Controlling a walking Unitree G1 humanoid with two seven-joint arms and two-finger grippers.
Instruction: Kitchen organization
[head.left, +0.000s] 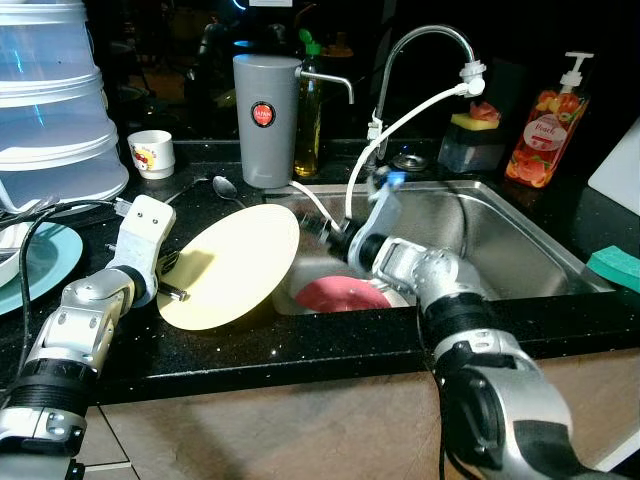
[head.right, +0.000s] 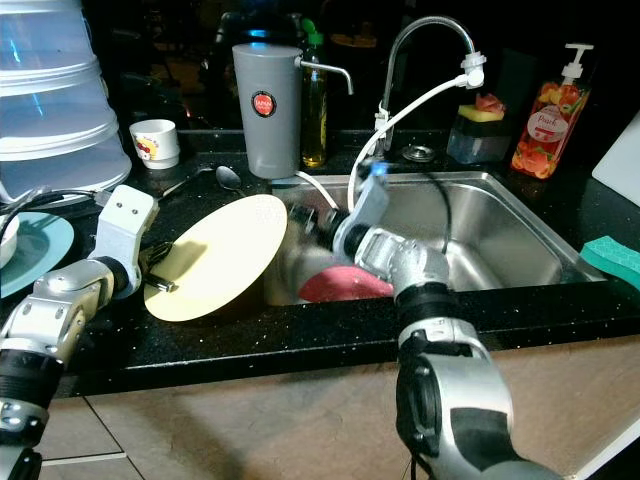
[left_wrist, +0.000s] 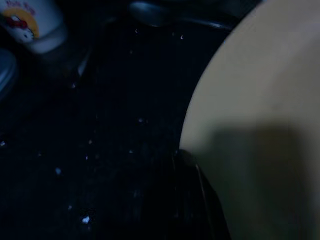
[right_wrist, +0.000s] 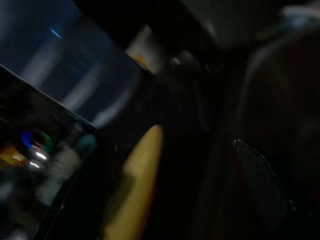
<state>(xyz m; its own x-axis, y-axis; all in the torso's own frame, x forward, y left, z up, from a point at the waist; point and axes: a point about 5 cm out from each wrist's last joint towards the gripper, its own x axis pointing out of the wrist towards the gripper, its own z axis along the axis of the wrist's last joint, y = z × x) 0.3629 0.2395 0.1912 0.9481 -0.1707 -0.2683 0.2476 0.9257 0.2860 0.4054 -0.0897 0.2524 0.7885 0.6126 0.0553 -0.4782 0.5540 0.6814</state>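
A pale yellow plate (head.left: 235, 268) is held tilted above the black counter, at the sink's left edge. My left gripper (head.left: 170, 280) is shut on its left rim; the left wrist view shows the plate (left_wrist: 260, 100) close against a dark finger (left_wrist: 200, 200). My right gripper (head.left: 325, 235) reaches over the sink (head.left: 500, 230) to the plate's right rim, and its fingers are blurred. A pink plate (head.left: 340, 295) lies in the sink below it. The right wrist view is dark, with the yellow plate (right_wrist: 135, 185) seen edge-on.
Behind stand a grey canister (head.left: 265, 120), an oil bottle (head.left: 308, 110), a faucet (head.left: 420, 45) with a white hose, a sponge holder (head.left: 470, 135) and a soap dispenser (head.left: 545, 125). A cup (head.left: 152, 153), spoon (head.left: 225, 187), stacked plastic tubs (head.left: 50, 100) and teal plate (head.left: 45, 262) sit left. A green sponge (head.left: 615, 265) lies right.
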